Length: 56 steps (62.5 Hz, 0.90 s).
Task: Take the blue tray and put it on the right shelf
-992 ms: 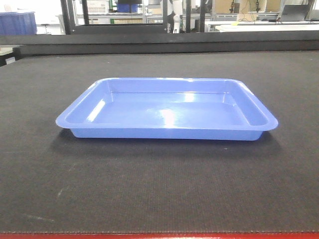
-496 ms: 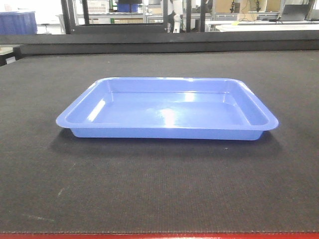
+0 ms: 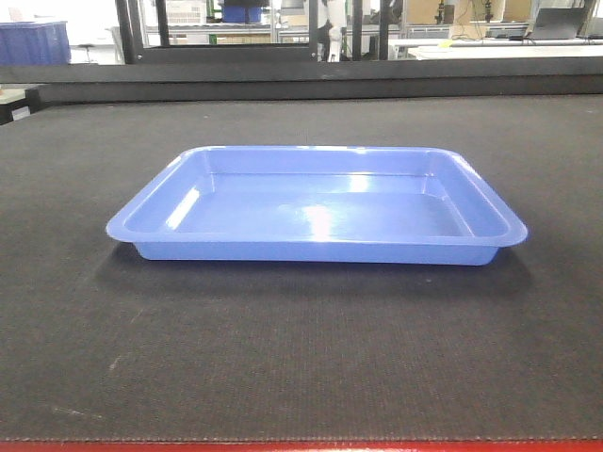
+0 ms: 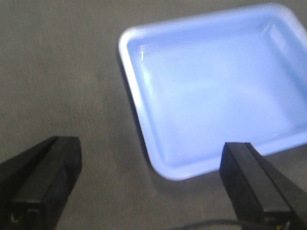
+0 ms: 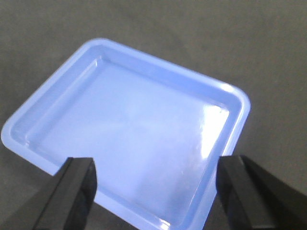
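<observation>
Dark woven matting covers the worktop [image 3: 301, 367], with a red strip along its near edge. On it the blue tray [image 3: 316, 212] lies flat near the centre, glossy and level. The left claw [image 4: 151, 143] has its jaws spread wide and holds nothing, with one tray corner in view between them. The right claw [image 5: 154, 163] is likewise wide apart and holds nothing, poised over the tray's rim. Far behind at left stands a deep blue bin [image 3: 33, 42].

The place looks like a lab or workshop. A wide work table is covered in a dark mat [image 3: 301, 358] with a red front edge [image 3: 301, 447]. Behind it stands a black-framed glass partition [image 3: 226, 49], with blue bins [image 3: 33, 42] at the far left and white benches [image 3: 499, 49] carrying equipment beyond.
</observation>
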Tool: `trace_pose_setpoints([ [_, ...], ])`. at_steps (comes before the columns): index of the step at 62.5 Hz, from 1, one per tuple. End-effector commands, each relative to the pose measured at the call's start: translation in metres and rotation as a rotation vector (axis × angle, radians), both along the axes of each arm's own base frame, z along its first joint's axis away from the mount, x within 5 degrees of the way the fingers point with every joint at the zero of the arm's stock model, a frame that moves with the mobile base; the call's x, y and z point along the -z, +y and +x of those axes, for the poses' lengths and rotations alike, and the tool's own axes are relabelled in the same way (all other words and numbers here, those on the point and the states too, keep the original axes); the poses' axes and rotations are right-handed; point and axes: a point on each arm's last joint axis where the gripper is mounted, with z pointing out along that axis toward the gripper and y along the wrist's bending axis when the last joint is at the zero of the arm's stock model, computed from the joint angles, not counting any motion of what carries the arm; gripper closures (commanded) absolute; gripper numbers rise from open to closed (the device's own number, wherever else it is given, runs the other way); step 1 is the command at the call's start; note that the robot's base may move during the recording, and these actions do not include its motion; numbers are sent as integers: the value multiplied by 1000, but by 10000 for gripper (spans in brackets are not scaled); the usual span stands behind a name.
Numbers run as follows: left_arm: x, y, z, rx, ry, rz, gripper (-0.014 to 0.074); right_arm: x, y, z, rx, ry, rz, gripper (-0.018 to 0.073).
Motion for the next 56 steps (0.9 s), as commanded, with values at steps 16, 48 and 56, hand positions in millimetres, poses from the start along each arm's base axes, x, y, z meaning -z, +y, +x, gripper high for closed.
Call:
trace_pose_setpoints([
  [16, 12, -25, 71, -123, 187, 88, 101, -5, 3, 62, 228, 298, -145, -52],
  [48, 71, -56, 135, -152, 318, 102, 101, 62, -4, 129, 386, 514, -82, -52],
  [56, 83, -60, 143, -169, 329, 88, 103, 79, 0, 140, 348, 517, -119, -52],
])
